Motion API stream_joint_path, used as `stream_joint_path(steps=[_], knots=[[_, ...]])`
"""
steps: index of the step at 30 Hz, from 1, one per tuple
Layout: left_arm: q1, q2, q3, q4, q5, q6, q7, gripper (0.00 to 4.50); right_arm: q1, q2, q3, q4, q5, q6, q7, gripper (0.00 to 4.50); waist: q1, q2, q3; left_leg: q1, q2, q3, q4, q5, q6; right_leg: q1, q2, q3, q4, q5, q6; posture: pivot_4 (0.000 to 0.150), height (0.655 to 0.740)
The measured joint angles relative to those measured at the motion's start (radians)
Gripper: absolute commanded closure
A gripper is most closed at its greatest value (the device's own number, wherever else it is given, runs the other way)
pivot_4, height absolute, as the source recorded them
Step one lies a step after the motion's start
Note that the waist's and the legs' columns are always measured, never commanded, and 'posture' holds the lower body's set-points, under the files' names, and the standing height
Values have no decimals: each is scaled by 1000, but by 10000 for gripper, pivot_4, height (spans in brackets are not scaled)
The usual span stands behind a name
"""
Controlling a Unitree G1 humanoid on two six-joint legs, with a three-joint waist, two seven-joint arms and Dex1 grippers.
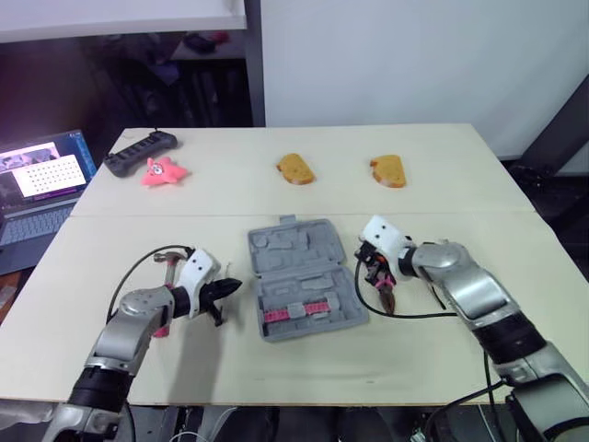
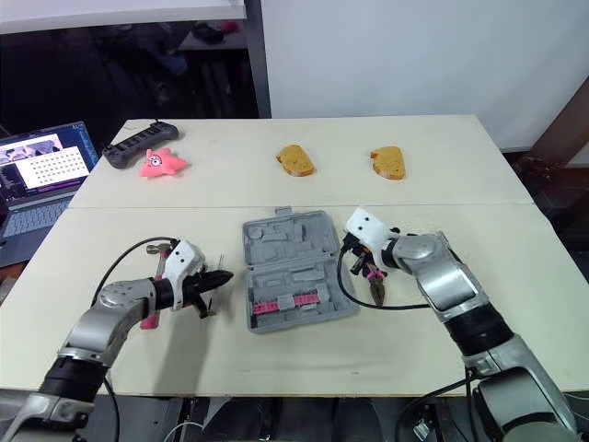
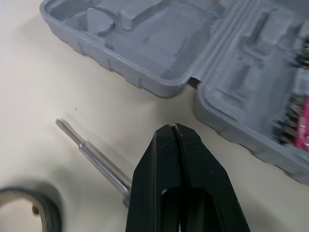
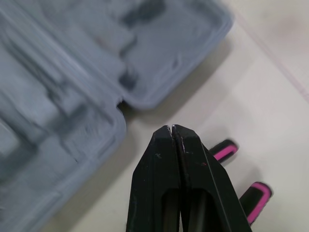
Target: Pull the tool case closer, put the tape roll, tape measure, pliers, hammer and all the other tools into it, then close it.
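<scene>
Tool case [image 1: 304, 276] lies open between the left gripper [image 3: 172, 127] and right gripper [image 4: 172, 127], both pinched together, holding nothing.

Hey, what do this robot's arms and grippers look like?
The left arm and right arm are silver-grey metal segments, each with a white wrist housing and looping black cables. The left gripper and right gripper have tapered black fingers.

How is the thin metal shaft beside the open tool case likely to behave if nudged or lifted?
The metal shaft looks round and slim, so a sideways nudge would probably roll it. It appears rigid steel, unlikely to flop. Lying flat on the table, its smooth surface may slip when pinched.
</scene>
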Motion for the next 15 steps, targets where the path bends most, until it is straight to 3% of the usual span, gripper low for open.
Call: stream_joint_path(steps=[15], knots=[[-46,-19,-99,25,105,12,31,45000,-197,116,136,388,-220,-254,105,44308,-25,0,-1,2,0,0,0,1,-2,0,1,0,2,1,-1,1500,7219]])
